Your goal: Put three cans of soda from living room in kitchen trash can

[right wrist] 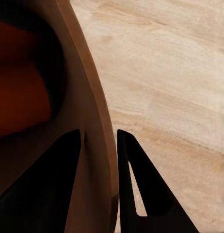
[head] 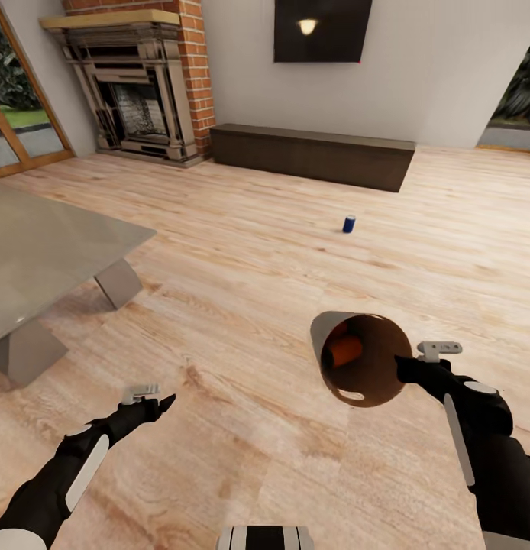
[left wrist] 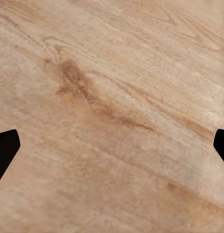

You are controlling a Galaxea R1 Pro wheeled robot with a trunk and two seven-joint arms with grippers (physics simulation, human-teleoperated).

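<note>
Head view: my right gripper point(head: 408, 368) clenches the tash can point(head: 362, 359) rim, bin tipped sideways, coppery mouth facing me, orange can point(head: 345, 350) inside. Blue can point(head: 349, 223) upright on planks. Left wrist: fingers point(left wrist: 5, 148) spread over grained wood. Right wrist: fingertips point(right wrist: 68, 145) pinch the smooth wall.

My head camera looks down over the floor point(head: 242, 252); both wrist cameras hover close above it, perhaps nearest the tash can point(right wrist: 92, 126).
</note>
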